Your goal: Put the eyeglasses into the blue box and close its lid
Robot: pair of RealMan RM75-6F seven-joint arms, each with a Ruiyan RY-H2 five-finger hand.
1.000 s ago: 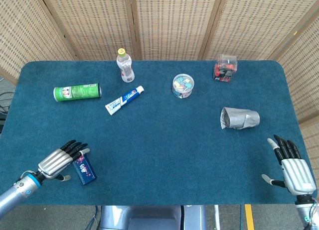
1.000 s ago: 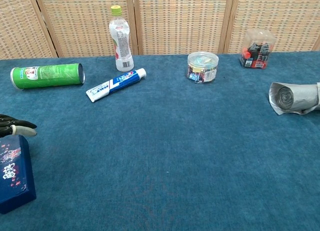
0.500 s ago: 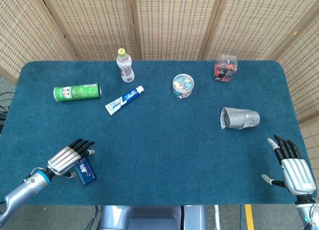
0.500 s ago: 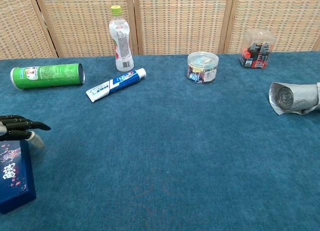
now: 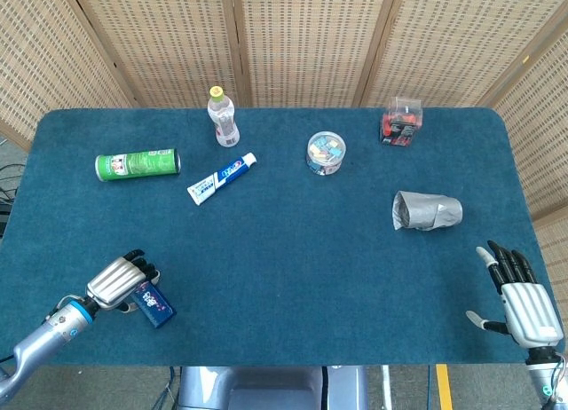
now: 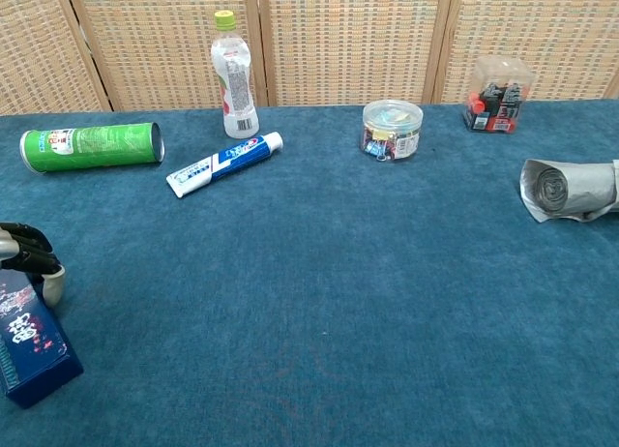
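The blue box (image 5: 153, 303) lies shut on the table's near left; in the chest view the blue box (image 6: 34, 345) sits at the lower left corner. My left hand (image 5: 120, 281) has its fingers curled over the box's far end and grips it, and the left hand (image 6: 29, 258) shows at the left edge of the chest view with its thumb against the box. No eyeglasses are visible in either view. My right hand (image 5: 519, 299) rests near the table's right front corner, fingers spread, holding nothing.
A green can (image 5: 138, 165) lies at the left, with a toothpaste tube (image 5: 222, 178) and an upright bottle (image 5: 223, 117) nearby. A clear jar (image 5: 325, 153) and a clear box of red and black items (image 5: 401, 121) stand further back. A grey roll (image 5: 427, 211) lies at the right.
My left hand's fingers went from stretched out above the blue box to curled around its far end. The box has turned slightly. The right hand has not moved.
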